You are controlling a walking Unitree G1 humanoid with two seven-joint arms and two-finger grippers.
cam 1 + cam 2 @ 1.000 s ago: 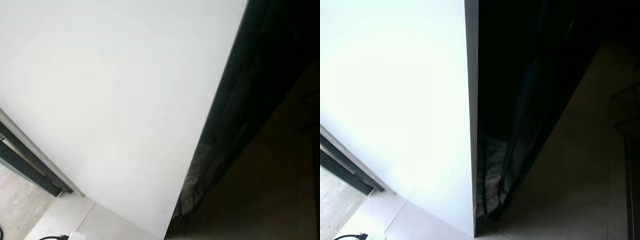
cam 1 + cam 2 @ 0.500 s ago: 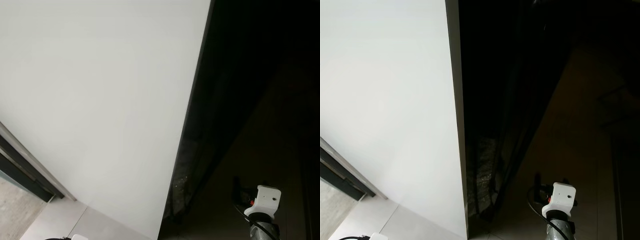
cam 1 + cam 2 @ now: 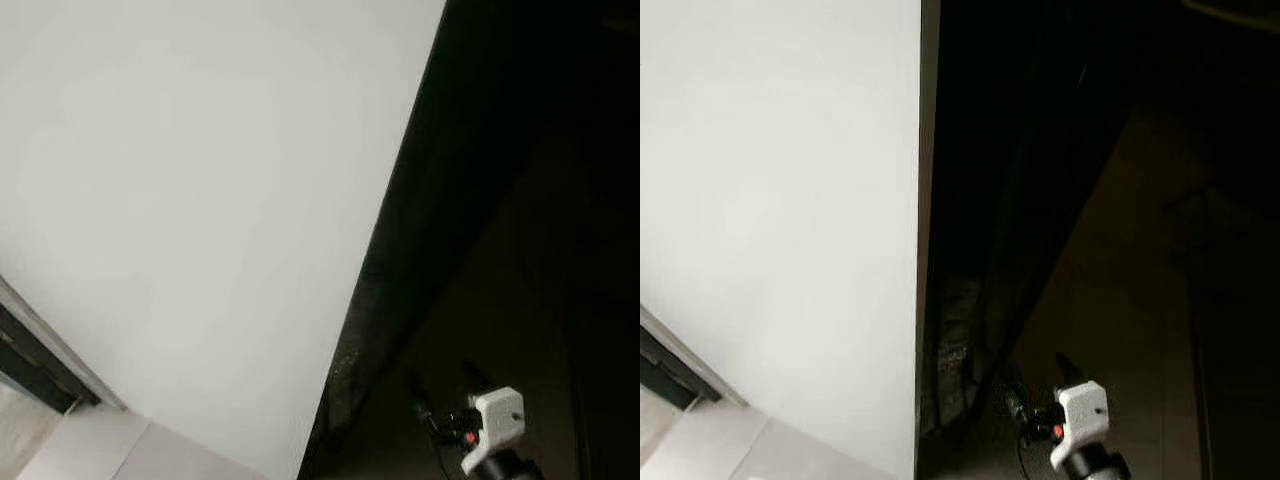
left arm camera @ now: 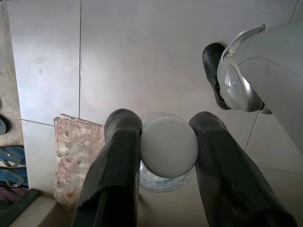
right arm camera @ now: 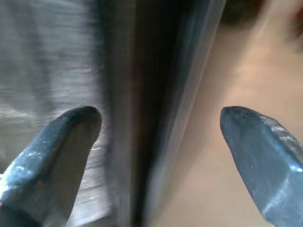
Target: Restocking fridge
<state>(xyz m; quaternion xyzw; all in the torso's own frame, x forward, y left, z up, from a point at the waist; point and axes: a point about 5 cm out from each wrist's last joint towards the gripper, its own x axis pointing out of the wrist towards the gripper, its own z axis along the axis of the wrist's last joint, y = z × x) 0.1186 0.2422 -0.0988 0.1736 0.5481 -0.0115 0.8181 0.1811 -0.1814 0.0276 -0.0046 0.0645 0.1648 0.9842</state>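
Left wrist view: your left gripper [image 4: 165, 151] clamps the bottle [image 4: 168, 147] by its ridged cap. It's probably heavy, slippery; support lower. Right gripper [image 5: 158, 137] gapes at the fridge door [image 3: 200, 200]

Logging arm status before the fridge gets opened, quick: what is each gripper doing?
Left gripper: shut on a white-capped bottle.
Right gripper: open, holding nothing, beside the fridge door edge.

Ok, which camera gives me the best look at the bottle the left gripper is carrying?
The left wrist view: the bottle sits cap-up between the left gripper fingers, which clamp it on both sides above the tiled floor. The eye views show the white fridge door and the right gripper at its dark edge.
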